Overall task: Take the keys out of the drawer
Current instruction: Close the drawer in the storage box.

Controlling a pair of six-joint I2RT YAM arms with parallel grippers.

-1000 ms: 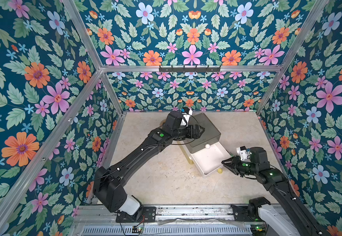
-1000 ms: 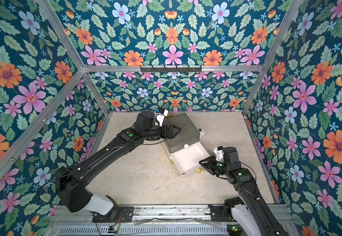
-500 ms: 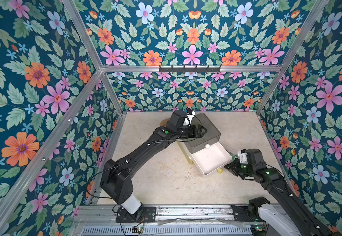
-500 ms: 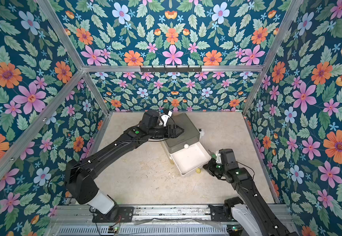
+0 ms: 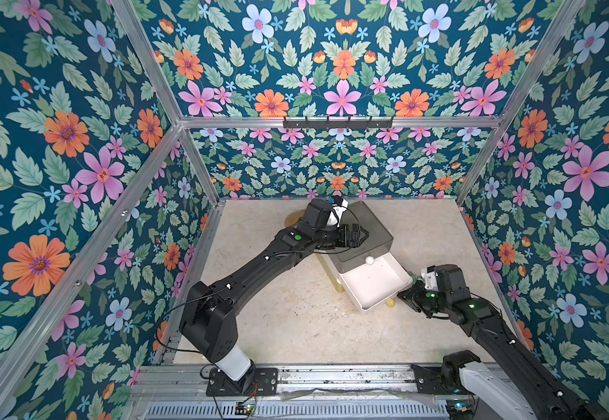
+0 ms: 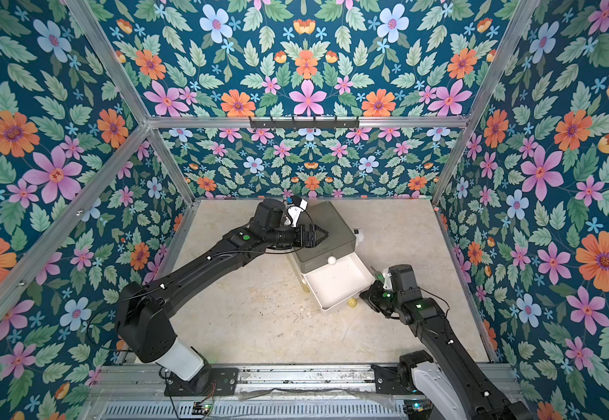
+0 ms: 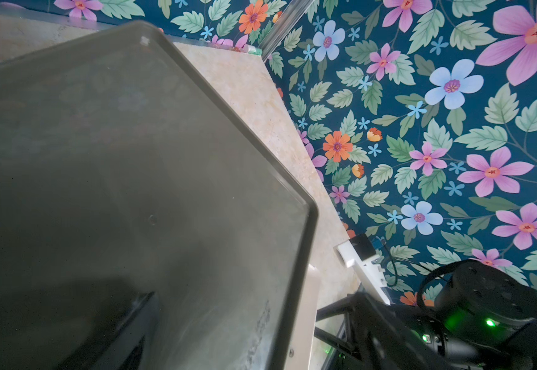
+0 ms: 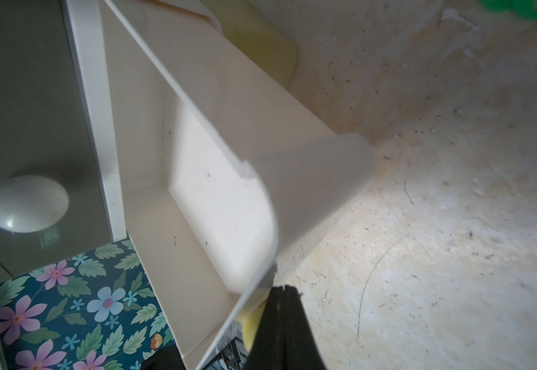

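Floral wallpaper [image 5: 343,98] in teal, with pink, orange and pale blue blossoms and green leaves, covers the whole upper and side areas of both top views. It is divided by aluminium frame bars [image 5: 230,122], and a black hook rail [image 5: 338,123] sits on the horizontal bar just above centre. The beige, mottled counter [image 5: 288,316] fills the lower middle, and the right wrist view shows its surface [image 8: 453,224] marked with fine curved scratches and dark specks. Along the bottom edge of both top views runs a grey metal mounting rail [image 6: 295,378], with a slotted strip [image 6: 259,411] below it.
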